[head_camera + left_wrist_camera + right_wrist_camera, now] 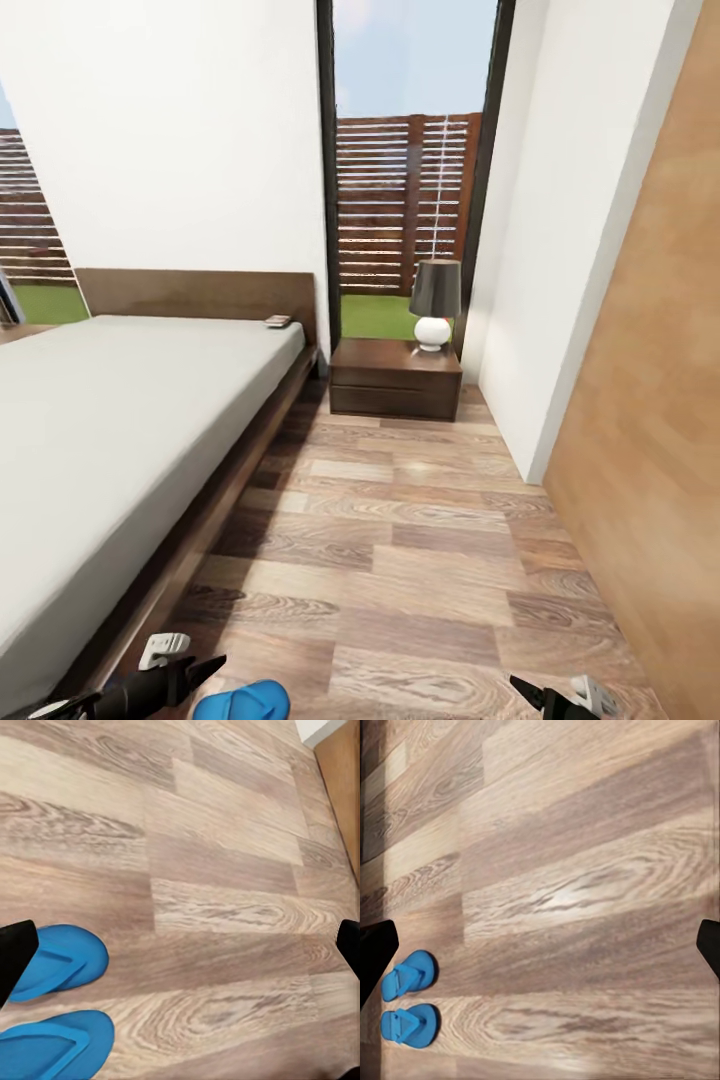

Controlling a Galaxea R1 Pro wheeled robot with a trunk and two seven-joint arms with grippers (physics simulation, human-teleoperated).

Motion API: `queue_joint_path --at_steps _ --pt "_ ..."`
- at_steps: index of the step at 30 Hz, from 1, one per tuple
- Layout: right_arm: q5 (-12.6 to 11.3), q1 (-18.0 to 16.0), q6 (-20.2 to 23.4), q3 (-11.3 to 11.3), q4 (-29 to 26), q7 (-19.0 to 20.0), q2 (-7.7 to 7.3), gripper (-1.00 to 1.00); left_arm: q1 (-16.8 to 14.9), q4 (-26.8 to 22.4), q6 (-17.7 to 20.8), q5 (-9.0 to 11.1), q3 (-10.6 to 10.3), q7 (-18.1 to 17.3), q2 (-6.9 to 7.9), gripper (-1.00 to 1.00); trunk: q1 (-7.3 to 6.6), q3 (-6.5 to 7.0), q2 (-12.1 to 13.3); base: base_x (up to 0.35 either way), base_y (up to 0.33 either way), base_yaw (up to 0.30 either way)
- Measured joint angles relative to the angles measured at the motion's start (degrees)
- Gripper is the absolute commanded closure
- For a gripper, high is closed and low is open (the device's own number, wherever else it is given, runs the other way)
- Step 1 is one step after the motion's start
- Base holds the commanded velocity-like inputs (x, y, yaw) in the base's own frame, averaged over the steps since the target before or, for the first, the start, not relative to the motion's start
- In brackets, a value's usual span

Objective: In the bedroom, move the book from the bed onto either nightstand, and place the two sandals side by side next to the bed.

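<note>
Your left claw (185, 668) hangs low beside the bed frame with its fingers spread wide and nothing held; the right claw (552, 697) sits at the bottom right, also spread and empty by its wrist view. Just beside the left claw, the two sandals (56, 1001) lie on the floor (400, 560) close together, soles roughly parallel, one a little askew, next to the bed (120, 440). In my judgement that part looks about done, so what matters is the book (278, 321): it lies well ahead of you, at the far corner of the mattress by the headboard, on the edge nearer the aisle. The nightstand (396, 378) stands just past it, to its right, a lamp (435, 303) on its right half. Your left arm is on the bed's side, though the right may reach either after you drive forward.
</note>
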Motion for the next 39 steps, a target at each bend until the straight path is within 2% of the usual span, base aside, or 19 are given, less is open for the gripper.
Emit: queue_joint_path --at_steps 31,39 --pt "0.0 0.0 0.0 0.01 0.0 0.02 0.04 -1.0 0.0 0.02 0.0 0.0 -0.07 0.0 0.0 -1.0 0.0 0.0 0.0 0.0 0.0 -0.282" --pt "0.02 -0.01 0.0 0.0 0.01 0.0 0.05 -1.0 0.02 0.0 0.0 0.01 -0.07 -0.02 0.01 -1.0 0.0 0.0 0.0 0.0 0.0 -0.083"
